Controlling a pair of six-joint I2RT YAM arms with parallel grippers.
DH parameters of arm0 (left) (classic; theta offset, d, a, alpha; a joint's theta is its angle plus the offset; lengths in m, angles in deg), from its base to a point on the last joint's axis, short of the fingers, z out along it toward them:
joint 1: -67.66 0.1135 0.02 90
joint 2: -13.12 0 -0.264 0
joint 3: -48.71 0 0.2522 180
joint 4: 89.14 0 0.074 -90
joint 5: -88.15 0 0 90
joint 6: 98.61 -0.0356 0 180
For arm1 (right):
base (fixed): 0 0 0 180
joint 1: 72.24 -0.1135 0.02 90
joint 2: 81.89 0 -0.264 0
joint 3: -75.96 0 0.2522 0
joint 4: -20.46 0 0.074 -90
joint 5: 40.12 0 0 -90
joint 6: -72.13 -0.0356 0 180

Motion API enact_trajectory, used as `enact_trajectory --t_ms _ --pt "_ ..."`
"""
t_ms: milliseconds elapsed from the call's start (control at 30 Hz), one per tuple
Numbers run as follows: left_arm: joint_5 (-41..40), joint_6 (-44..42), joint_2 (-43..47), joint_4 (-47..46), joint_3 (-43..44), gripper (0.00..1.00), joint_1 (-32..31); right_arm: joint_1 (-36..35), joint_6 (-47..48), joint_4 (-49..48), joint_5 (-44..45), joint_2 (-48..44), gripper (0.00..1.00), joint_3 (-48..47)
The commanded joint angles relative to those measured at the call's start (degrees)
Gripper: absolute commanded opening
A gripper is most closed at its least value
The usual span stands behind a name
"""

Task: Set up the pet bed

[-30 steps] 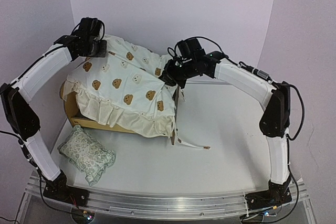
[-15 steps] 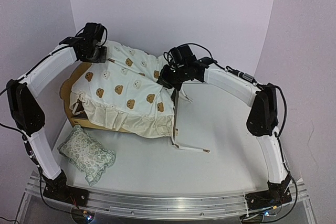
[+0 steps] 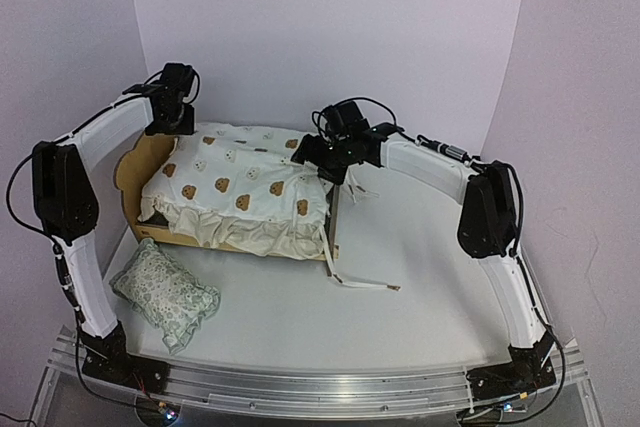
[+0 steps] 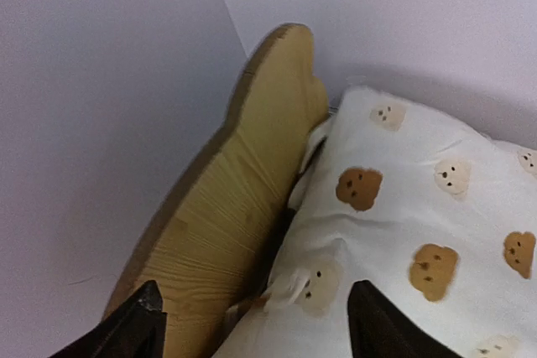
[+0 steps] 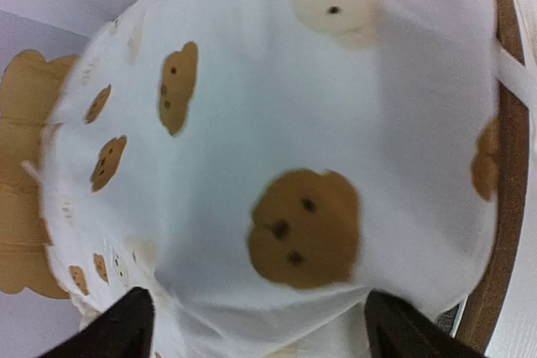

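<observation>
The pet bed [image 3: 133, 169] sits at the far left of the surface [image 3: 420, 277], draped with a soft cover [image 3: 240, 177]. Its plywood looks light and stiff, probably best gripped at the headboard [image 4: 226, 207] rim. The left end effector [image 3: 172, 129] and right end effector [image 3: 325, 157] hover spread and empty.

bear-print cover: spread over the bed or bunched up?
Spread. The cover lies across the pet bed from headboard to footboard, its ruffle hanging over the near side.

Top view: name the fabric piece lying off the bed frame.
The floral ruffled pillow, on the table in front of the pet bed; the bear-print cover is spread over the frame instead.
</observation>
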Motion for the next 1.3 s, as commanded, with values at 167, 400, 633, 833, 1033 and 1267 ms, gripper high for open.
enact_trajectory --t_ms 167,400,633,833,1033,1267 --pt "2.7 1.6 10.1 1.5 5.4 0.84 -0.6 1.3 9.0 -2.7 -2.9 -11.0 0.98 6.8" --pt "-3.3 0.9 14.7 9.7 2.8 0.88 -0.8 1.3 10.4 -1.8 4.7 -25.8 0.98 29.9" --pt "-4.4 2.9 15.9 13.9 -5.2 0.94 0.7 0.5 8.6 0.3 -0.8 -25.2 0.91 34.2" --pt "-1.2 3.0 16.1 13.7 -9.1 0.95 4.4 -0.5 8.5 2.7 -3.9 -20.4 0.86 32.0" --pt "2.2 2.3 15.0 13.7 -10.2 0.95 6.3 -0.5 7.9 2.8 -5.1 -17.7 0.71 32.7" --pt "5.2 1.7 13.1 13.8 -11.1 0.85 7.2 -0.5 9.2 2.7 -5.0 -18.1 0.37 35.2"
